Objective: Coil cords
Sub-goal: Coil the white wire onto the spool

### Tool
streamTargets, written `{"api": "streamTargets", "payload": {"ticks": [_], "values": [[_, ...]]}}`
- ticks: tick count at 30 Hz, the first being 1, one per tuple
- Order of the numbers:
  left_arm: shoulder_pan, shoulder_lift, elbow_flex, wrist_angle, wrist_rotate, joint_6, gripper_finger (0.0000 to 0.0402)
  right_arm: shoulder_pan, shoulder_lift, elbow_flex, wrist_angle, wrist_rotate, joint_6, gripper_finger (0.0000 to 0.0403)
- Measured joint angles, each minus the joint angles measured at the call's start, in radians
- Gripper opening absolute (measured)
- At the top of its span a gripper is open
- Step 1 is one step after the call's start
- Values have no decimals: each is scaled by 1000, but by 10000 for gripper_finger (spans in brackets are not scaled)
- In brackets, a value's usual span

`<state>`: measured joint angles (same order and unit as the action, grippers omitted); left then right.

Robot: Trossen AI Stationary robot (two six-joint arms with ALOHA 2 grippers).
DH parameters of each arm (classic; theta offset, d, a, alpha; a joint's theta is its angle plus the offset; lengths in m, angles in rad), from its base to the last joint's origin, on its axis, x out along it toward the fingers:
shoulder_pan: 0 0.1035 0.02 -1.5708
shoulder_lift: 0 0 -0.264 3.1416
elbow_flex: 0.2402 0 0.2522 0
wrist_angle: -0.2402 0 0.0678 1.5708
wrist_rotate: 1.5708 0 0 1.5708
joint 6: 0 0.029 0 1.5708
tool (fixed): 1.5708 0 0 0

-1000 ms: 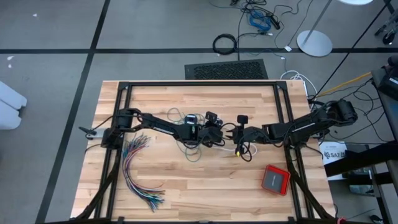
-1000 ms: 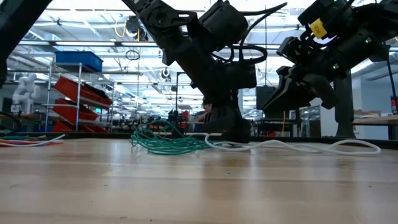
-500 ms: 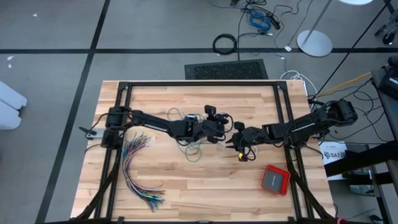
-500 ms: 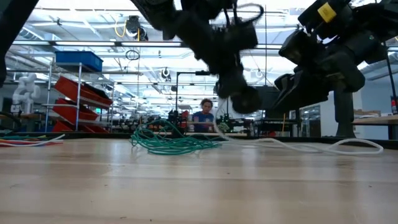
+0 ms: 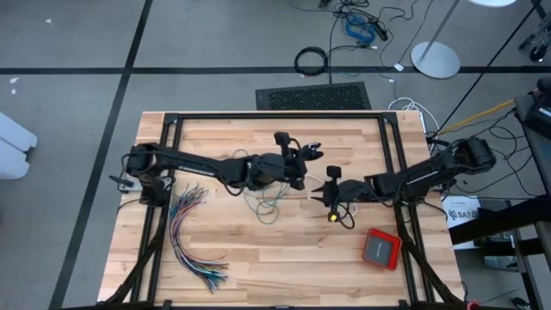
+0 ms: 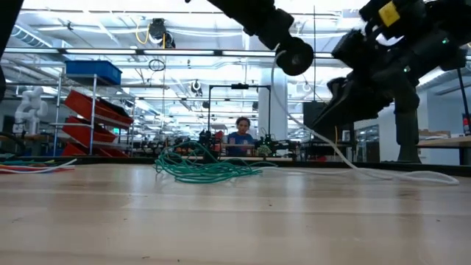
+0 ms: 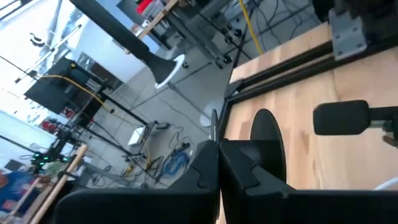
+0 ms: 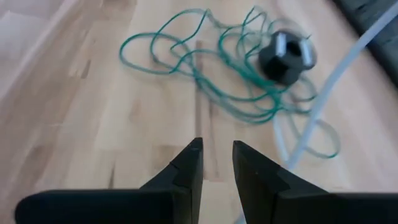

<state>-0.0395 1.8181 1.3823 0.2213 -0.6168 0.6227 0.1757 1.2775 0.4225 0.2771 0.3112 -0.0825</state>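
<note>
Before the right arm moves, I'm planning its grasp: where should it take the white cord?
On the taut span of the white cord between the shut left gripper and the table, coming from the side. That stretch hangs clear of the green cord; the right gripper is open.

A: Which colours are seen on the cords?
B: Teal-green on the tangled cord [image 6: 202,171]; white on the tail end [image 6: 401,177].
A: And the table [image 5: 258,258]?
B: Pale wood grain is shown.

Grey floor [image 5: 77,52] w/ dark seams — red bins [image 6: 92,110], bright ceiling lights.
</note>
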Motion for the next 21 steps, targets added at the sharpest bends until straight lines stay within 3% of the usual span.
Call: {"api": "streamTargets", "payload": {"ticks": [8, 21], "values": [[1, -11, 0, 28, 40, -42, 0, 87, -76, 0, -20, 266, -64, 75], [-5, -11, 0, 123, 93, -97, 0, 81, -73, 0, -57, 350, -33, 75]]}}
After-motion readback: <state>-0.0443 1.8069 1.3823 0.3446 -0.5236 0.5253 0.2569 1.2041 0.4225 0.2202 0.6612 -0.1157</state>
